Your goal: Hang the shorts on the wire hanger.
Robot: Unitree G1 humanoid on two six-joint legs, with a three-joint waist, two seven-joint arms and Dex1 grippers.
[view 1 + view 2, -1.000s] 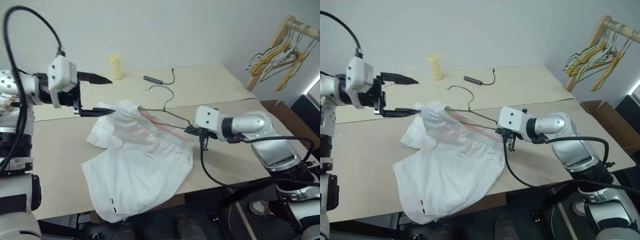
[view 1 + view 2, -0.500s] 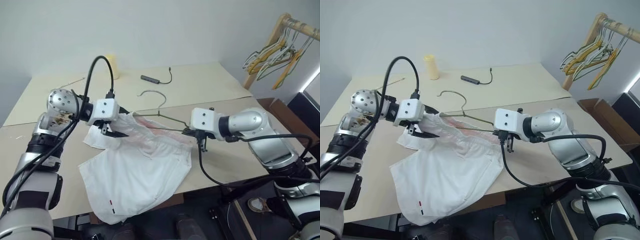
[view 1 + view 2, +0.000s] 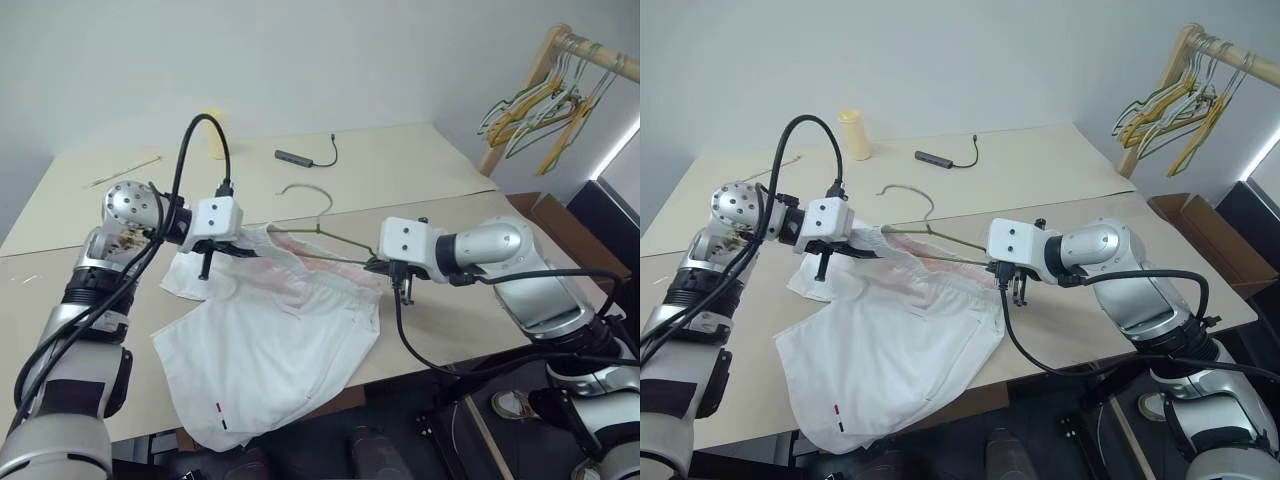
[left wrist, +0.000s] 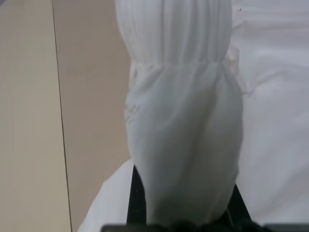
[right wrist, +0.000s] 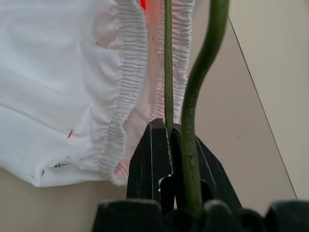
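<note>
White thin fabric is spreading across the near part of the beige table (image 3: 440,170): the shorts (image 3: 270,350) are lying partly flat, with one leg hanging over the table's front edge, a tiny dark-red mark showing near that hem. Their gathered waistband, with its pink lining showing, is being lifted at the far side. The left gripper (image 3: 243,243) is pinching a bunch of that waistband, its fingers closed on the cloth, which in the left wrist view is bulging out between them. The right gripper (image 3: 378,264) is clamping one end of the wire hanger (image 3: 318,222), its fingers closed tight on the thin dark wire. The hanger is reaching from there across the waistband, its curved hook pointing toward the far side of the table. A pale yellow bottle (image 3: 850,134) and a dark cable (image 3: 305,157) are sitting well apart at the back. Coloured hangers (image 3: 545,105) are hanging on a wooden rack (image 3: 520,100) beyond the table's right end.
</note>
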